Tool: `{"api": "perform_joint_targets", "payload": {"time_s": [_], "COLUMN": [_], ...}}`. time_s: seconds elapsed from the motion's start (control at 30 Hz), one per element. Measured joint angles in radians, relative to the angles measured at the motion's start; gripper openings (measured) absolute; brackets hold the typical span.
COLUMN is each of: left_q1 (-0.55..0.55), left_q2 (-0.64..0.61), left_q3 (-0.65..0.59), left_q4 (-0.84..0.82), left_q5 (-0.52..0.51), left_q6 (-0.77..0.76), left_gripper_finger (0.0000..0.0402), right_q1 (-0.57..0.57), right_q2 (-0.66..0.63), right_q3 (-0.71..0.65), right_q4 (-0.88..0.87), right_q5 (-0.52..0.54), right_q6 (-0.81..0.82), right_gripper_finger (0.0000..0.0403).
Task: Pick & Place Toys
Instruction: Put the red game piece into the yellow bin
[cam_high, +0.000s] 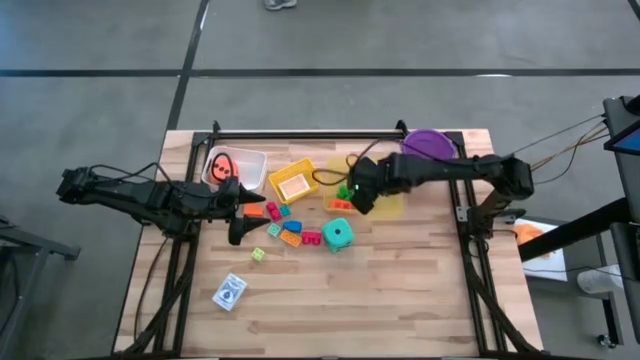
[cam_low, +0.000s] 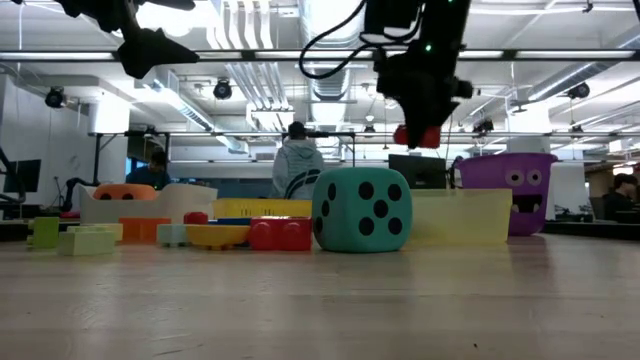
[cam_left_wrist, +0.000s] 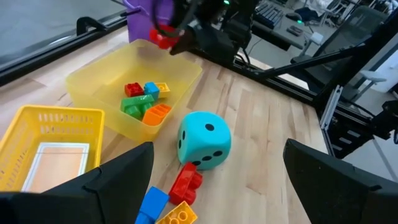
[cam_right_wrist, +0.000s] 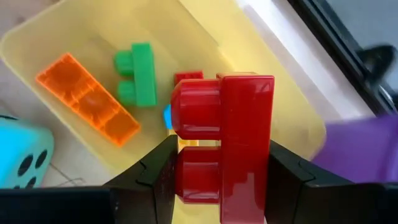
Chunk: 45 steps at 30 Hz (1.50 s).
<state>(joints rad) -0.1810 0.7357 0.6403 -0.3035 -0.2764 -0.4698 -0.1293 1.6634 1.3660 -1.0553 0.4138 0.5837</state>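
We see the wooden table (cam_high: 400, 290) carrying everything. At its far right sits the purple bucket (cam_high: 432, 142), and just in front of it the translucent yellow bin (cam_left_wrist: 106, 81), which holds green, orange, blue, red and yellow bricks. Left of that bin stands a yellow basket (cam_high: 293, 183), and farther left a clear bin (cam_high: 245, 160) with an orange die (cam_high: 222, 166) inside.

The teal die (cam_high: 338, 234) rests on the table near the yellow bin, and loose bricks (cam_high: 283, 230) lie scattered to its left. A small blue-white card box (cam_high: 230, 292) lies alone toward the near left.

The right claw (cam_right_wrist: 222, 163) hangs above the yellow bin, its fingers clamped on a red brick (cam_right_wrist: 224, 143) held off the table. The left claw (cam_left_wrist: 217, 180) hovers over the loose bricks with its fingers spread wide and nothing between them.
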Motion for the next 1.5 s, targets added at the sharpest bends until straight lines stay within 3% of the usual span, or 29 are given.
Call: {"api": "perform_joint_targets", "payload": {"time_s": [0.27, 0.6, 1.07, 1.5], "left_q1": [0.000, 0.000, 0.000, 0.000], "left_q2": [0.000, 0.000, 0.000, 0.000], "left_q3": [0.000, 0.000, 0.000, 0.000], "left_q4": [-0.008, -0.008, -0.009, -0.009], "left_q5": [0.000, -0.004, -0.020, -0.023], "left_q6": [0.000, 0.000, -0.003, -0.003], "left_gripper_finger": [0.0358, 0.0358, 0.0358, 0.0358], "right_q1": [-0.148, -0.248, -0.236, -0.221], "right_q2": [0.006, 0.009, 0.009, 0.008], "right_q3": [-0.095, -0.197, -0.363, -0.264], "right_q4": [0.221, 0.305, 0.402, 0.401], "right_q5": [-0.121, -0.134, -0.163, -0.161], "right_q6": [-0.117, -0.104, -0.129, -0.195], "right_gripper_finger": [0.0161, 0.0161, 0.0161, 0.0161]}}
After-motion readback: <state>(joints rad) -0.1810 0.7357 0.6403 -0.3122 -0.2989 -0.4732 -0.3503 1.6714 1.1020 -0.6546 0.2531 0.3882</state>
